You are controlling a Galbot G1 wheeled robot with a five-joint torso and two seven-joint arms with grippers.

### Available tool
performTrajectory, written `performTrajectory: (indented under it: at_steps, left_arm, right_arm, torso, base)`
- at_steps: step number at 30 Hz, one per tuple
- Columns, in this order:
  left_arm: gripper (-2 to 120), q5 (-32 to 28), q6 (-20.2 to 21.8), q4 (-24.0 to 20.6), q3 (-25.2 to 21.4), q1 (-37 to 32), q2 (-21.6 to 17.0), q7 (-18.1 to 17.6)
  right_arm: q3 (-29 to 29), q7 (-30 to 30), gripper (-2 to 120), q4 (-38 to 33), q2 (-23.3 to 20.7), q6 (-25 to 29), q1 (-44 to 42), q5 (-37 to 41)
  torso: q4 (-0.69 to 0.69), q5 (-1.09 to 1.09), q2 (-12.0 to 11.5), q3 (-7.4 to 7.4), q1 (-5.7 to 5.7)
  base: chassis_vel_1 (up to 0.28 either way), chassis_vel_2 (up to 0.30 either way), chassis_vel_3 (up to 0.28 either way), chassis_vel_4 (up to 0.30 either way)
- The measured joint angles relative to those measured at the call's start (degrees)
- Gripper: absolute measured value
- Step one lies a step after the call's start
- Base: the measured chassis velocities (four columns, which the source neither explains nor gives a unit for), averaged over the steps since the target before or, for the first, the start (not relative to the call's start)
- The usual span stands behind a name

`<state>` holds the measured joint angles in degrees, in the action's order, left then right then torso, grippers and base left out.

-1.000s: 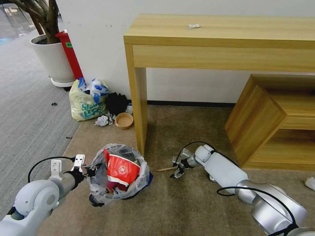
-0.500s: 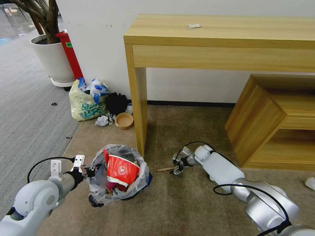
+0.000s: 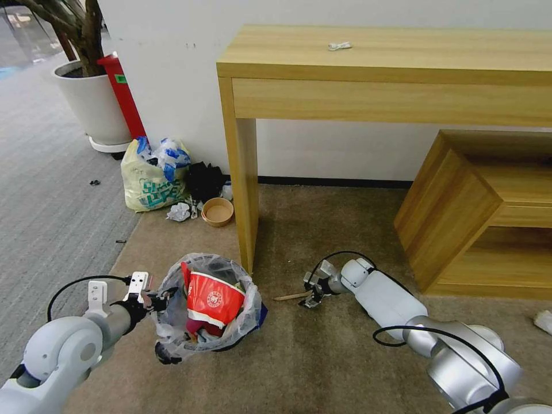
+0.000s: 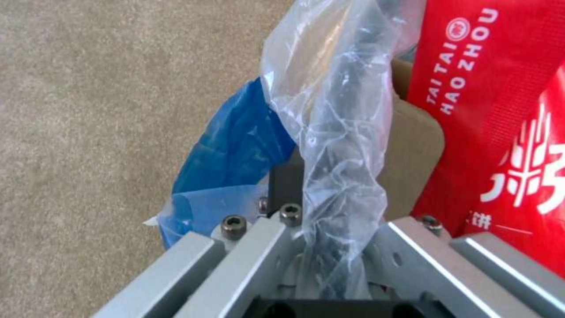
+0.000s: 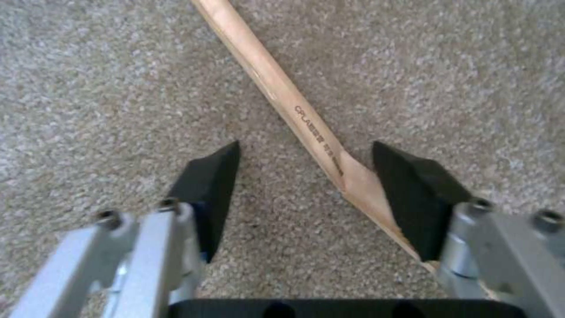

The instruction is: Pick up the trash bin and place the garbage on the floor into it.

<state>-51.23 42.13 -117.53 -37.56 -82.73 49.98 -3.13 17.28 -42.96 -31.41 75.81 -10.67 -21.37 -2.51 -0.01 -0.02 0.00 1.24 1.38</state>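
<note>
The trash bin point(image 3: 172, 339), black with a clear bag liner, hangs just above the tan floor point(image 3: 322, 368), with a big red wrapper point(image 3: 214, 299) and other garbage inside. My left gripper point(image 3: 156, 300) is shut on its rim; the left wrist view shows the crinkly liner point(image 4: 335, 145) pinched between the fingers, a blue patch point(image 4: 235, 145) beside it. A thin wooden stick point(image 3: 291, 296) lies on the carpet right of the bin. My right gripper point(image 3: 313, 296) is open low over it, with the stick point(image 5: 276, 88) running between the black pads point(image 5: 209, 185), close to one of them.
A wooden table's leg point(image 3: 246, 190) stands just behind the bin. A low wooden cabinet point(image 3: 460, 218) is at the right. By the wall lie a yellowish printed bag point(image 3: 150, 187), crumpled tissue point(image 3: 179, 211) and a brown paper bowl point(image 3: 217, 211). A white scrap point(image 3: 543, 321) lies far right.
My right arm's elbow has shifted and the wrist has settled slightly closer to the stick. The left arm and the bin have stayed put.
</note>
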Motion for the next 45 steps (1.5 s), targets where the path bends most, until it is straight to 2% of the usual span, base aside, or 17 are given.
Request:
performTrajectory:
  at_steps: [1, 2, 4, 5, 7, 9, 11, 18, 25, 30, 37, 40, 41, 44, 45]
  left_arm:
    - [0, 0.0, 0.0, 0.0, 0.0, 0.0, 0.0, 0.0]
    - [0, 0.0, 0.0, 0.0, 0.0, 0.0, 0.0, 0.0]
    - [0, 0.1, 0.0, -0.1, 0.0, -0.1, 0.1, 0.0]
    - [0, 0.1, 0.0, -0.1, 0.0, -0.1, 0.1, 0.0]
    - [0, 0.1, 0.0, -0.2, 0.0, -0.1, 0.1, 0.0]
    - [0, 0.1, 0.0, -0.2, 0.0, -0.1, 0.1, 0.0]
    - [0, 0.1, 0.0, -0.3, 0.0, -0.1, -0.1, 0.0]
    - [0, 0.0, 0.0, -0.3, 0.0, 0.0, 0.0, 0.0]
    - [0, 0.0, 0.0, -0.6, -0.2, -0.2, -0.1, -0.1]
    - [0, -0.1, 0.0, -1.1, -0.2, -0.3, -0.4, -0.2]
    - [0, -0.1, 0.0, -1.4, -0.1, -0.6, -0.6, -0.4]
    - [0, -0.1, 0.0, -1.4, 0.1, -0.7, -0.6, -0.7]
    - [0, -0.1, 0.0, -1.4, 0.1, -0.7, -0.6, -0.7]
    - [0, -0.1, 0.0, -1.2, 0.5, -0.7, -0.8, -0.9]
    - [0, -0.1, 0.0, -1.2, 0.5, -0.7, -0.8, -0.9]
  right_arm:
    - [0.0, 0.0, 58, 0.0, 0.0, 0.0, 0.0, 0.0]
    - [-0.2, 0.3, 51, 0.0, 0.0, 0.0, -0.1, 0.2]
    - [-0.3, 0.6, 43, 0.0, 0.0, 0.0, -0.3, 0.4]
    - [-0.3, 0.6, 43, 0.0, 0.0, 0.0, -0.3, 0.4]
    - [-0.4, 0.8, 32, 0.0, 0.0, 0.0, -0.4, 0.5]
    - [-0.5, 0.8, 28, 0.0, 0.0, 0.0, -0.4, 0.5]
    - [-0.6, 0.9, 18, 0.0, -0.1, 0.0, -0.6, 0.5]
    - [-1.3, 1.4, 1, -0.2, -0.1, 0.1, -1.1, 0.6]
    - [-2.2, 1.7, 0, -2.0, -0.5, 0.1, -2.2, 0.7]
    - [-3.9, 1.7, 0, -6.1, -1.8, 0.2, -4.0, 2.3]
    - [-7.1, 1.6, 0, -12.2, -4.7, 4.1, -6.3, 4.7]
    - [-8.2, 1.5, 0, -20.4, -9.1, 4.9, -8.3, 8.1]
    - [-8.2, 1.5, 0, -20.4, -9.1, 4.9, -8.3, 8.1]
    - [-9.7, 2.2, 0, -30.4, -14.5, 4.6, -10.8, 12.3]
    - [-9.7, 2.2, 0, -30.4, -14.5, 4.6, -10.8, 12.3]
  torso:
    - [0.00, 0.00, 0.0, 0.00, 0.00]
    - [0.00, 0.00, 0.0, 0.00, 0.00]
    - [0.00, 0.00, 0.0, 0.00, 0.00]
    - [0.00, 0.00, 0.0, 0.00, 0.00]
    - [0.00, 0.00, 0.0, 0.00, 0.00]
    - [0.00, 0.00, 0.0, 0.00, 0.00]
    - [0.00, 0.00, 0.0, 0.00, 0.00]
    - [0.00, 0.00, 0.0, 0.00, 0.00]
    - [0.00, 0.00, 0.0, 0.00, 0.00]
    - [0.00, 0.00, 0.0, 0.00, 0.00]
    - [0.01, 0.01, 0.0, 0.00, 0.00]
    - [0.01, 0.02, 0.0, 0.00, 0.01]
    - [0.01, 0.02, 0.0, 0.00, 0.01]
    - [-0.02, 0.00, 0.0, 0.00, 0.00]
    - [-0.02, 0.00, 0.0, 0.00, 0.00]
  base:
    - [0.000, 0.000, 0.000, 0.000]
    - [0.000, 0.000, 0.000, 0.000]
    - [0.000, 0.000, 0.000, 0.000]
    - [0.000, 0.000, 0.000, 0.000]
    - [0.000, 0.000, 0.000, 0.000]
    - [0.000, 0.000, 0.000, 0.000]
    - [0.000, 0.000, 0.000, 0.000]
    - [0.000, 0.000, 0.000, 0.000]
    - [0.000, 0.000, 0.000, 0.000]
    - [0.000, 0.000, 0.000, 0.000]
    - [0.000, 0.000, 0.000, 0.000]
    - [0.000, 0.000, 0.000, 0.000]
    - [0.000, 0.000, 0.000, 0.000]
    - [0.000, 0.000, 0.000, 0.000]
    - [0.000, 0.000, 0.000, 0.000]
